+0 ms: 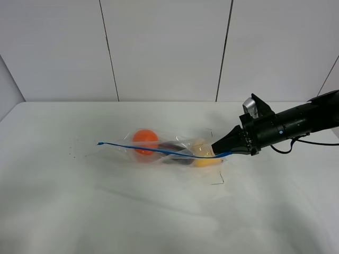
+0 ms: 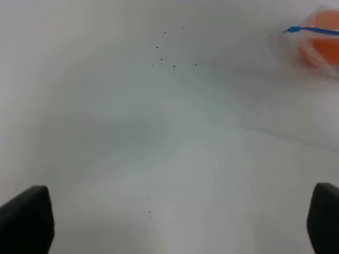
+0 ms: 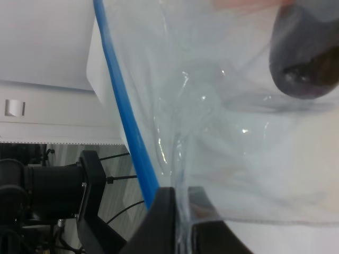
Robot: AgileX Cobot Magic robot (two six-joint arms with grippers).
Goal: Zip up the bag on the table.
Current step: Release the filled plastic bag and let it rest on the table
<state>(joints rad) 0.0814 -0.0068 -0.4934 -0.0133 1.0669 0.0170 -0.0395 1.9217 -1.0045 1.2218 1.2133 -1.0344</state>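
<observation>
Because the bag (image 1: 175,148) is thin, slippery film, keep your right gripper (image 1: 220,145) pinched on its blue zipper strip (image 1: 159,150); the left gripper (image 2: 169,222) gapes empty.

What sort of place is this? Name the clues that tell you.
Probably a robot test bench or lab: a bare white table, plain panelled walls behind it, and a black robot arm whose right hand is shut on a bag of fruit.

the right arm (image 1: 296,123) is matte black and tubular, tapering to a pointed black gripper (image 1: 222,145). a grey camera block (image 1: 253,108) sits on its wrist; thin black cables (image 1: 296,143) loop beneath.
</observation>
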